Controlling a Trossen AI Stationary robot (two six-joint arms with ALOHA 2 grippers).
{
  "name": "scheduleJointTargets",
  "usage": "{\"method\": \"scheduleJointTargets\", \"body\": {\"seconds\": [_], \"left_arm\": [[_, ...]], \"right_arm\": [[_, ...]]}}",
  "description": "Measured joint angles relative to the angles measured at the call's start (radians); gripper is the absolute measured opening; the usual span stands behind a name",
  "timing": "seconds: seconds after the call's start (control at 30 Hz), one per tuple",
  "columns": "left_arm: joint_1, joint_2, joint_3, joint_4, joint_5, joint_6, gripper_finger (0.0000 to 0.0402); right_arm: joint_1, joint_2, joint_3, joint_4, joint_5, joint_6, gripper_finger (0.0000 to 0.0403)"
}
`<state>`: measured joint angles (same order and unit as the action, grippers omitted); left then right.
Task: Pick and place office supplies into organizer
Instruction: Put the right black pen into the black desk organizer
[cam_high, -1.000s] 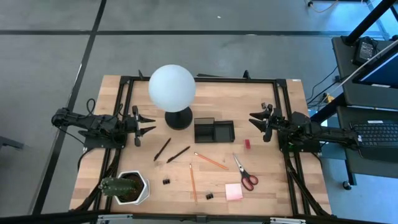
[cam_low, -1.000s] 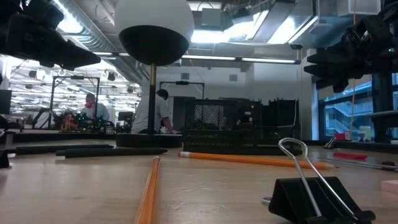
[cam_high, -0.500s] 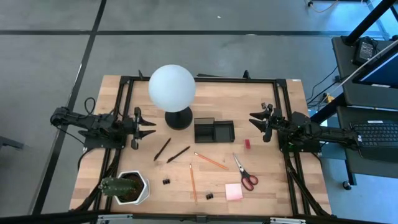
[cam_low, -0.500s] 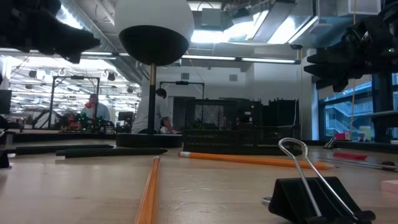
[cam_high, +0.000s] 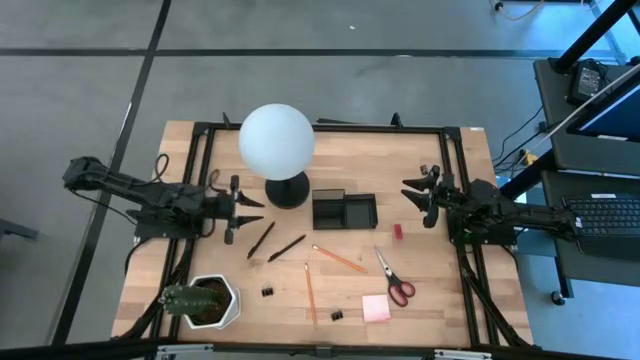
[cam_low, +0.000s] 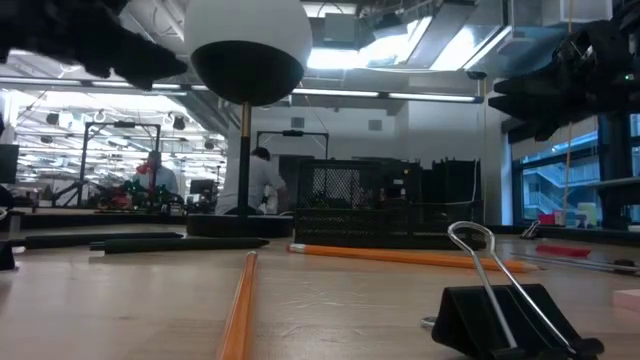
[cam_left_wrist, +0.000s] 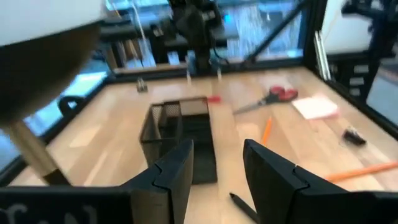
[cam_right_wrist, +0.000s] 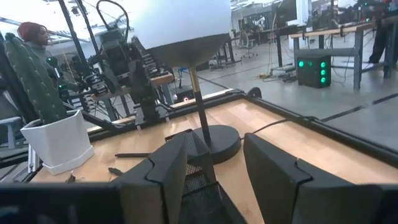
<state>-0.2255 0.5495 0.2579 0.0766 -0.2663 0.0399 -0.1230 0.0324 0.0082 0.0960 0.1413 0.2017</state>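
The black two-compartment organizer (cam_high: 344, 211) sits mid-table beside the lamp base. Two black pens (cam_high: 261, 239) (cam_high: 287, 247), two orange pencils (cam_high: 338, 258) (cam_high: 309, 292), red-handled scissors (cam_high: 393, 279), a pink sticky pad (cam_high: 376, 308), a small red block (cam_high: 397, 231) and binder clips (cam_high: 268, 291) (cam_high: 336, 315) lie flat on the wood. My left gripper (cam_high: 248, 209) hovers open above the table just left of the pens. My right gripper (cam_high: 408, 195) waits open at the right side, above the table. The left wrist view shows the organizer (cam_left_wrist: 180, 134) ahead and a pen tip (cam_left_wrist: 242, 206).
A white globe lamp (cam_high: 276, 141) on a round black base (cam_high: 287, 190) stands left of the organizer. A green plant in a white hexagonal pot (cam_high: 203, 301) sits at the near left corner. A black frame (cam_high: 198, 160) rims the table. People show in the room beyond.
My left gripper has moved toward the table's right, closer to the pens and the lamp base, with its arm reaching out. My right gripper has kept still. Nothing on the table has moved.
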Motion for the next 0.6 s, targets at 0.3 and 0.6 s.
{"method": "scheduleJointTargets", "body": {"seconds": [0.3,0.6], "left_arm": [[-0.037,0.335,0.197,-0.113,0.056,-0.030,0.0137],[-0.090,0.594,0.377,-0.248,0.059,-0.107,0.0137]], "right_arm": [[0.000,0.000,0.000,0.008,0.000,-0.004,0.0162],[0.000,0.000,0.000,0.002,-0.001,-0.003,0.0162]]}}
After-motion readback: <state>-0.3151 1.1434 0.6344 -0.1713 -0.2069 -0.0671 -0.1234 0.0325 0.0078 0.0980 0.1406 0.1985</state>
